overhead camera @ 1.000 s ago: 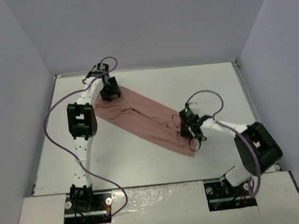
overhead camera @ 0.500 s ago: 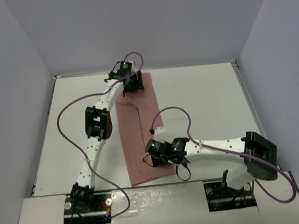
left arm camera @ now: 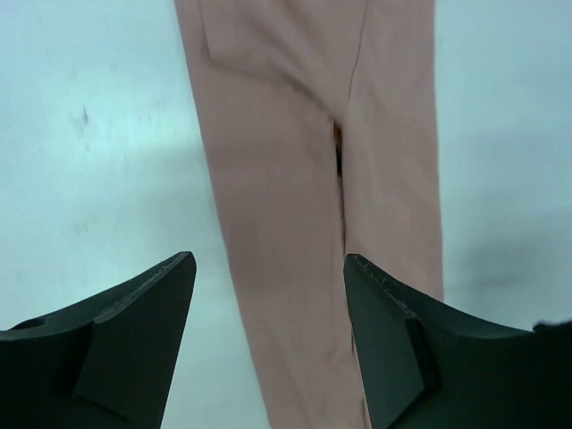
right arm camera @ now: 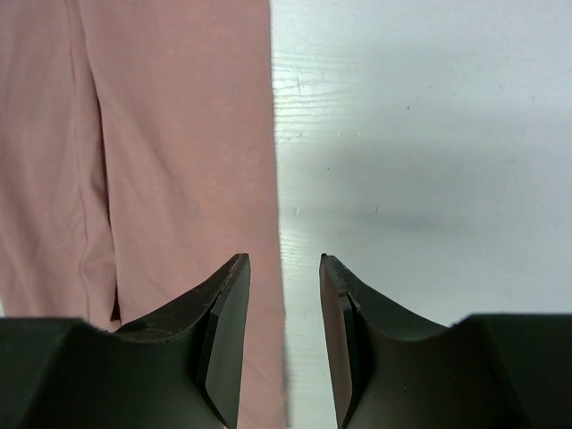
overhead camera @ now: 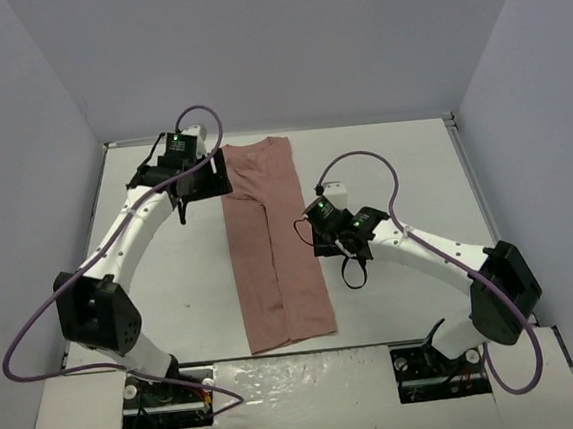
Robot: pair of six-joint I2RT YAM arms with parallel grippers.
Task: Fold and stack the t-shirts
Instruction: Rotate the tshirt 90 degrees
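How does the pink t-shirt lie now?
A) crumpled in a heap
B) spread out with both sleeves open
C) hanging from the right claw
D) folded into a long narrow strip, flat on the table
D: the t-shirt lies flat as a long strip, and the left claw and right claw are open, holding nothing.

T-shirt released, strip realigned
T-shirt (overhead camera: 272, 246) turns from diagonal to straight along worktop (overhead camera: 414, 183); left end effector (left arm camera: 268, 266) and right end effector (right arm camera: 281, 268) let go, now gaping.
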